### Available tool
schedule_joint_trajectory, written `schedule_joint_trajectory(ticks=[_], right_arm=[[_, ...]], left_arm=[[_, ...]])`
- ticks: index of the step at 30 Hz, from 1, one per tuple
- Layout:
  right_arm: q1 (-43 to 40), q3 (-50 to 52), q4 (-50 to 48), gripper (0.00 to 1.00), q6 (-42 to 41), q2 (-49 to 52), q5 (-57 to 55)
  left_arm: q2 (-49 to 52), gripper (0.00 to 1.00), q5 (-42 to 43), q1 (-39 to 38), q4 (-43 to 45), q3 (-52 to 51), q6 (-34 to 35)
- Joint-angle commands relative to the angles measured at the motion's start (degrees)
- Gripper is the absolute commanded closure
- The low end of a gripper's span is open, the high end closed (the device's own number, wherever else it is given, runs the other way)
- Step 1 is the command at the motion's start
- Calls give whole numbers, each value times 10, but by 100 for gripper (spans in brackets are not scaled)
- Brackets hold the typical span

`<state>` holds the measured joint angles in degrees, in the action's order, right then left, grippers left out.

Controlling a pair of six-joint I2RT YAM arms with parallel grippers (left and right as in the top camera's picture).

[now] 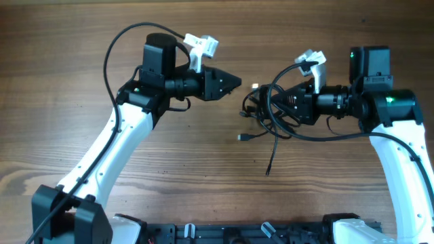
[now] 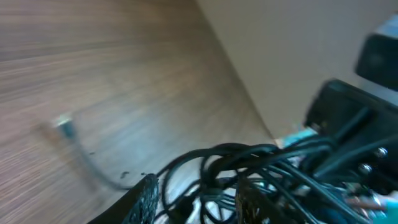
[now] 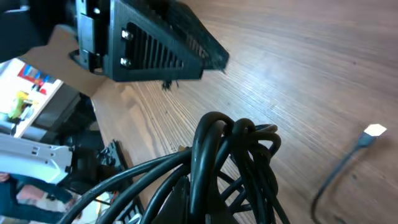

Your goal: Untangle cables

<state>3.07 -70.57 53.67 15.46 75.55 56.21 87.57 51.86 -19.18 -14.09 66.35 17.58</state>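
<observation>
Black cables [image 1: 258,112] sit in a knotted clump at the tip of the right hand [image 1: 275,103], which is pressed together on them, pinching the bundle well above the desk [image 1: 203,190]. One plug end [image 1: 241,137] trails free onto the wood. Beyond, the left hand [image 1: 234,83] is apart from the clump, fingers partly spread, holding nothing. Risk noted: a straight pull would likely cinch the loops tighter. A grasp by the left hand could catch several strands at once and drag the whole knot.
</observation>
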Motion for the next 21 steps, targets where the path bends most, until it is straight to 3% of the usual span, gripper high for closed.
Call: schedule_joint_trajectory(ticks=[1, 5, 12, 18, 21], right_arm=[[2, -10, -3, 95, 30, 0, 43], [2, -10, -2, 95, 30, 0, 54], [2, -10, -2, 94, 26, 0, 69], [2, -10, 22, 95, 23, 0, 70], [2, -10, 35, 95, 23, 0, 100]], left_arm=[[15, 60, 73, -31, 11, -2, -44], [18, 64, 15, -68, 15, -2, -58], [46, 67, 10, -108, 52, -2, -47], [82, 69, -138, -116, 172, -2, 169], [82, 79, -250, -116, 185, -2, 312]])
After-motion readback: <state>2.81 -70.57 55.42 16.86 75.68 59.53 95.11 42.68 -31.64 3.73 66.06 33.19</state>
